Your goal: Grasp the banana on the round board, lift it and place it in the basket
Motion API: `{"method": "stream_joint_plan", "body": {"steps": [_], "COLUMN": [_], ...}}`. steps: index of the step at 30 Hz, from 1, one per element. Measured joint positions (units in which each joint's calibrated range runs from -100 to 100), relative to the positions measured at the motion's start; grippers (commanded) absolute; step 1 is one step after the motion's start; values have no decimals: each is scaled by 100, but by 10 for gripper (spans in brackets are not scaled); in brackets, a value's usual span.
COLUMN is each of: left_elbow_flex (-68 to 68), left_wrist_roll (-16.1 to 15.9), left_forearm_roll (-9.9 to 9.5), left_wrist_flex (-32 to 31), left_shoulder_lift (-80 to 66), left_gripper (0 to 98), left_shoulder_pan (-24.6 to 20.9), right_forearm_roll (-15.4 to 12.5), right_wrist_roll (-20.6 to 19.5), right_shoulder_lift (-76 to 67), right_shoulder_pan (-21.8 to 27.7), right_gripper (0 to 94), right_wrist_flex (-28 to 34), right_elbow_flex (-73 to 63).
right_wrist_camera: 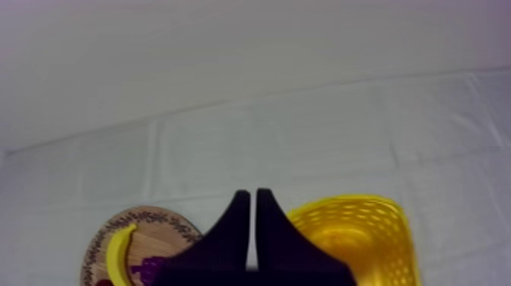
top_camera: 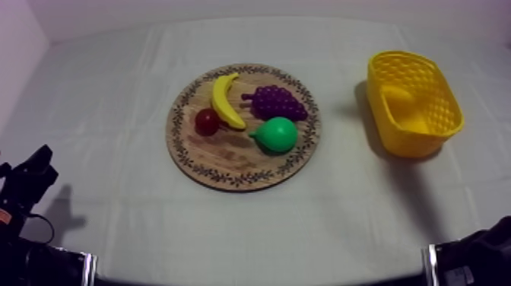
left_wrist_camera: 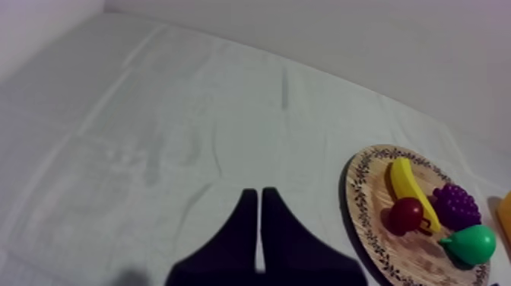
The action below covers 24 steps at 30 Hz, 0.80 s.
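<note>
A yellow banana (top_camera: 226, 100) lies on the round wooden board (top_camera: 228, 163) at the table's middle, between a small red fruit (top_camera: 207, 121) and a bunch of purple grapes (top_camera: 278, 101). A green pear (top_camera: 276, 135) sits in front of the grapes. The yellow basket (top_camera: 413, 102) stands empty at the right. My left gripper (left_wrist_camera: 259, 195) is shut on nothing, over bare cloth well left of the board (left_wrist_camera: 372, 220) and banana (left_wrist_camera: 408, 188). My right gripper (right_wrist_camera: 252, 196) is also shut on nothing, with the basket (right_wrist_camera: 365, 232) just beside it and the banana (right_wrist_camera: 118, 251) farther off.
Grey-white cloth (top_camera: 114, 91) covers the whole table, with open room all round the board. My left arm (top_camera: 23, 190) rests low at the left edge and my right arm (top_camera: 475, 258) is raised at the right edge. A pale wall rises behind the table.
</note>
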Motion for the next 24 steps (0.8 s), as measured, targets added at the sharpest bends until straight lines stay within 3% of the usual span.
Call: {"method": "stream_joint_plan", "body": {"steps": [5,13,24], "left_elbow_flex": [0,0,0], "left_wrist_roll": [0,0,0], "left_forearm_roll": [0,0,0], "left_wrist_flex": [0,0,0], "left_shoulder_lift": [0,0,0], "left_gripper": [1,1,1], "left_shoulder_pan": [0,0,0], "right_forearm_roll": [156,106,219], "right_wrist_roll": [-254,-334,-765], "right_shoulder_lift": [828,1936,3265], "right_shoulder_pan": [-400,-1045,-1805], "right_gripper": [5,5,10], "right_wrist_flex": [135,186,1059], "right_elbow_flex": [-750,-1228,-2035]}}
